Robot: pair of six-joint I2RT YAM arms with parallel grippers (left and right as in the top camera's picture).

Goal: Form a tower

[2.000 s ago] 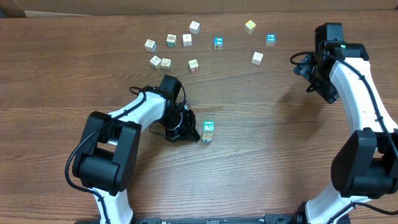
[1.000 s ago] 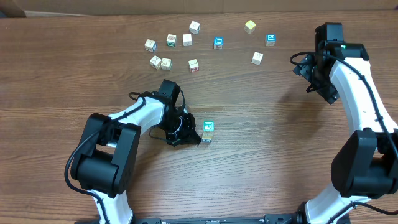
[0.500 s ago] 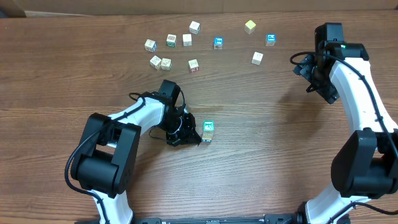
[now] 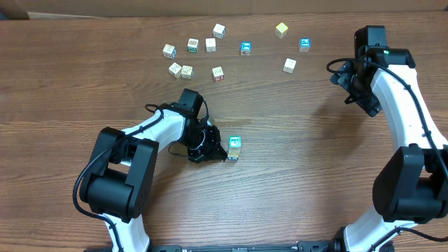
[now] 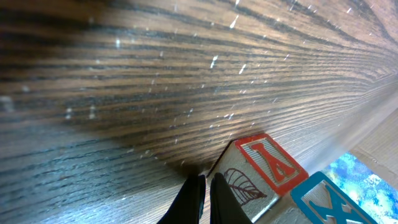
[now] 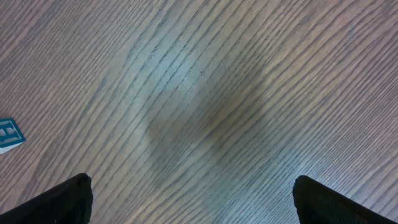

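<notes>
My left pincer [image 5: 206, 190] is pressed fully together, nothing gripped. The tower [image 5: 264, 177] stands just beside its tips; contact unclear. My right pincer [image 6: 193, 202] is spread wide, empty.

Overhead faces down at a slant — wrist views hug the table [image 4: 294, 182]

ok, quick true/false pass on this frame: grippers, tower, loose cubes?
1. The left gripper is shut, right beside the tower. True.
2. The right gripper is gripping a cube. False: it is open and empty over bare table.
3. The tower's top face is cyan-green. True.
4. The loose cubes lie between the tower and the arm bases. False: they are scattered on the far side, beyond the tower.
</notes>
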